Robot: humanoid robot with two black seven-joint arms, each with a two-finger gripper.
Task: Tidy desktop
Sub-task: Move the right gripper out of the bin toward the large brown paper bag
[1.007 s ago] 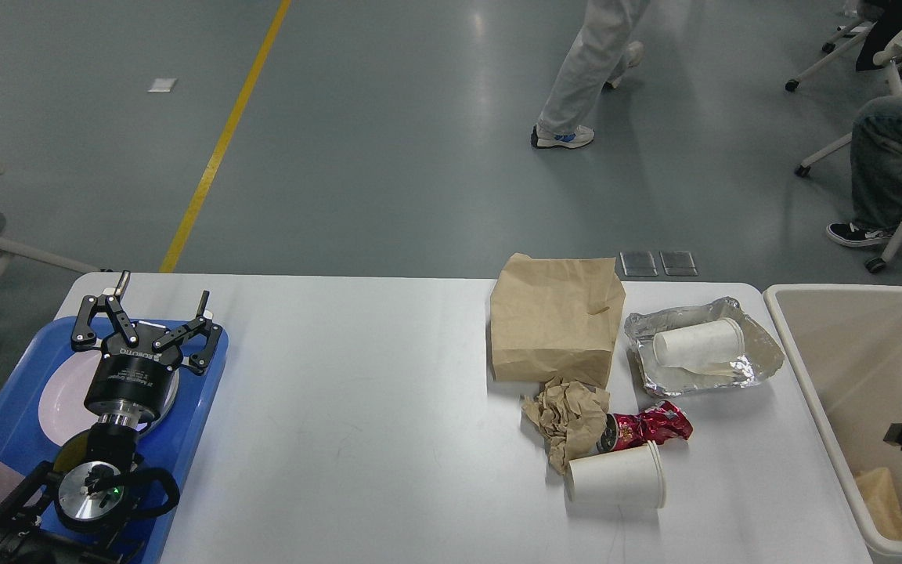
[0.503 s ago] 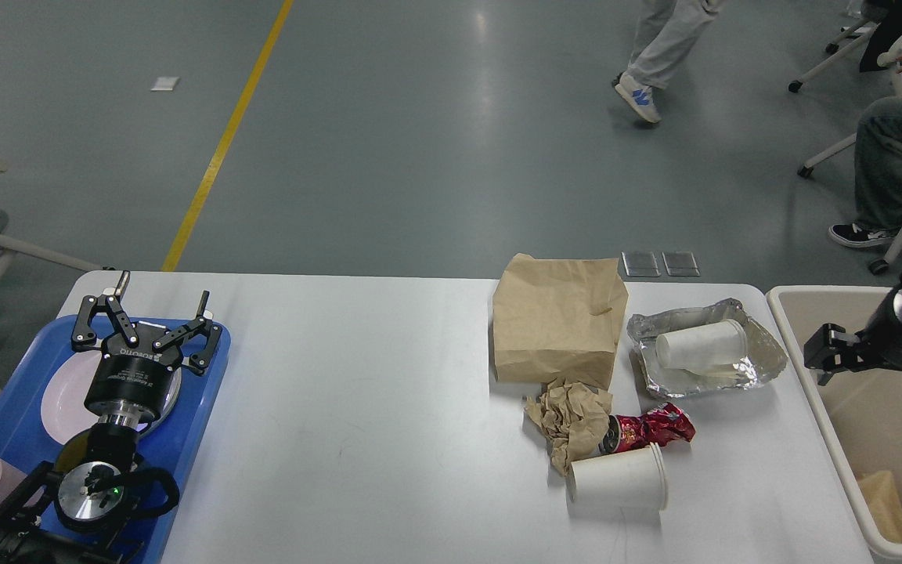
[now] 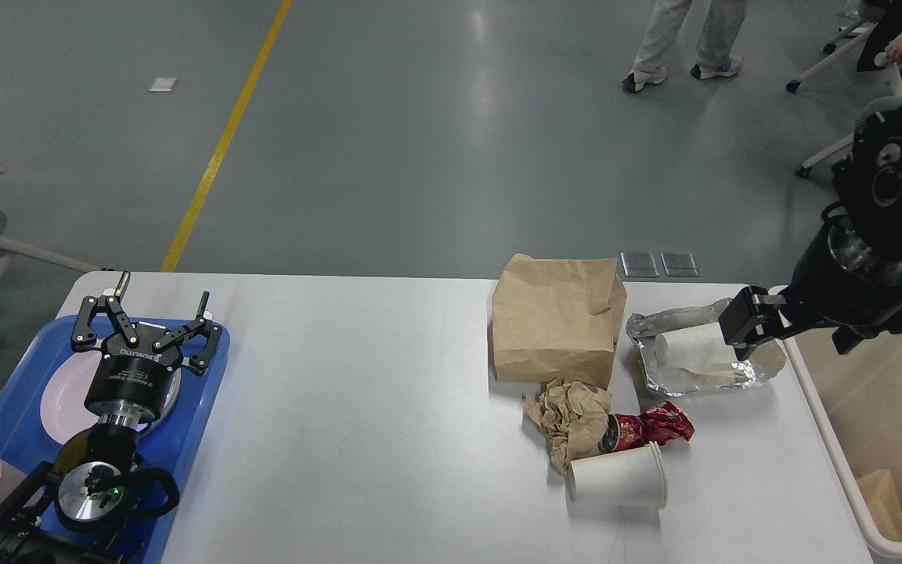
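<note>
Desktop: the white desktop [image 3: 357, 407] fills the lower middle of the head view.
Litter: toward 3 o'clock lie a brown paper bag [image 3: 557, 321], crumpled brown paper [image 3: 568, 415], a crushed red can [image 3: 651, 427] and a tipped paper cup [image 3: 617, 476].
Foil: a foil tray [image 3: 694, 372] holds a second white cup [image 3: 690, 348], on its side.
Left gripper [image 3: 155, 309]: fingers spread wide, empty, over the blue tray [image 3: 200, 423] at 9 o'clock; a pale plate [image 3: 55, 403] lies in it.
Right gripper [image 3: 741, 329]: dark, above the foil; open and empty.
Bin: cream bin [image 3: 819, 407], yellowish scrap [image 3: 885, 501] inside.
</note>
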